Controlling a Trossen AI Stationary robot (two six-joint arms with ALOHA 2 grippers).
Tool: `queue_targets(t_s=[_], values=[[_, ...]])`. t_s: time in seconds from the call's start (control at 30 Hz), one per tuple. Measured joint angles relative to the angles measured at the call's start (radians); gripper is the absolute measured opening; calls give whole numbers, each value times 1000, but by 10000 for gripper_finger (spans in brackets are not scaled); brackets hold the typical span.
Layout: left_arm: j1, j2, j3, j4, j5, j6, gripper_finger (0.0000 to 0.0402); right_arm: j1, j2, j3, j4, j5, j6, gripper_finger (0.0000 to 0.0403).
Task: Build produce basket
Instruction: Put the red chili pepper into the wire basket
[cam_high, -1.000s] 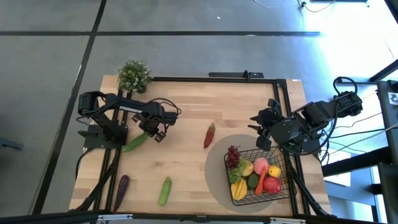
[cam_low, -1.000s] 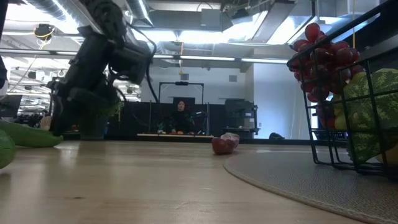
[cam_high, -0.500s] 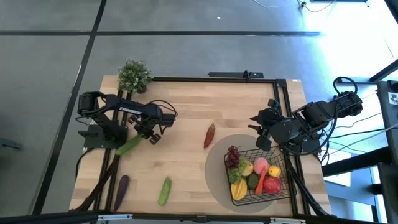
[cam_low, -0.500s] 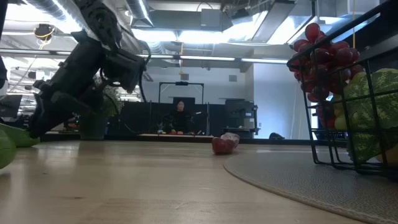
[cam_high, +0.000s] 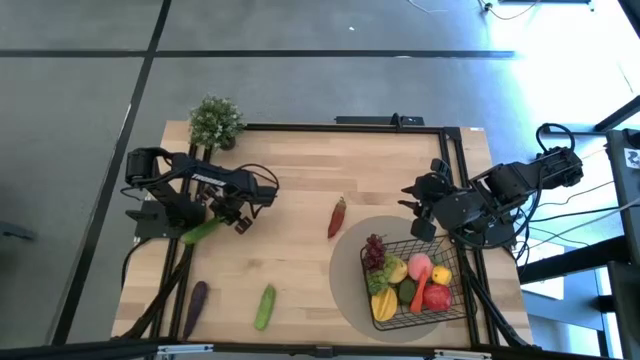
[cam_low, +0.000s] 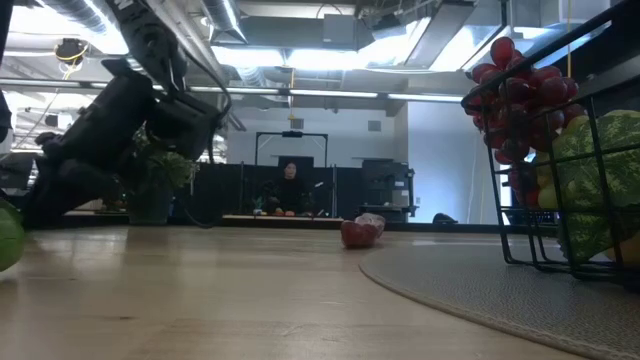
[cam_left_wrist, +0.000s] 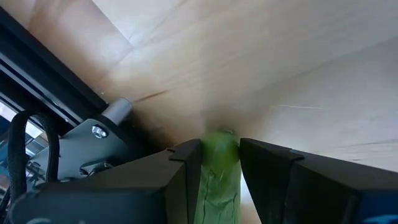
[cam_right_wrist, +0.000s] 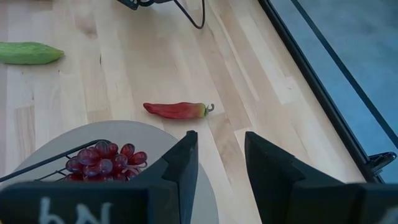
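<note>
The black wire basket (cam_high: 440, 300) stands on a grey round mat (cam_high: 345, 290) at the near right. It holds dark red grapes (cam_high: 375, 250), a peach, an apple and other produce. A green cucumber (cam_high: 200, 232) lies at the table's left, and my left gripper (cam_high: 226, 212) is shut on it, slanting down over it. My right gripper (cam_high: 422, 212) is open and empty, just beyond the basket's far side. A red chili (cam_high: 337, 215), a second cucumber (cam_high: 264, 306) and an eggplant (cam_high: 196, 298) lie loose on the wood. My left gripper pinches the cucumber's two sides (cam_left_wrist: 219, 168) between its two fingers. The cucumber runs along between the fingers, and its rounded end (cam_left_wrist: 219, 140) shows past their tips. The fingers slant down from the table's right and far side. Whether the cucumber rests on the table, I cannot tell.
A leafy potted plant (cam_high: 215, 120) stands at the far left corner. A black frame rail (cam_high: 180, 280) runs along the table's left side, close to the held cucumber. Bare wood lies between the chili and my left gripper.
My left gripper has gone toward the table's left edge and tipped lower. The cucumber has gone with it, a short way toward the left rail. My right arm has kept still.
</note>
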Motion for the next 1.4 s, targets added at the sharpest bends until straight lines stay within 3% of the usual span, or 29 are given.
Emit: queue_targets(t_s=[0.3, 0.63, 0.97, 1.23, 1.4], values=[[-1, 1, -6, 7, 0, 15, 89, 0, 0, 0, 24, 0, -1, 123], [0, 1, 12, 48, 15, 16, 23, 0, 0, 0, 28, 0, -9, 123], [-8, 1, 233, 29, 2, 185, 1, -10, 0, 0, 29, 15, -77, 123], [-44, -11, 396, -62, 116, 439, 1, -130, 3, -1, 55, -206, -59, 123], [-109, -36, 401, -65, 188, 442, 1, -210, 18, -2, 57, -280, -86, 123]])
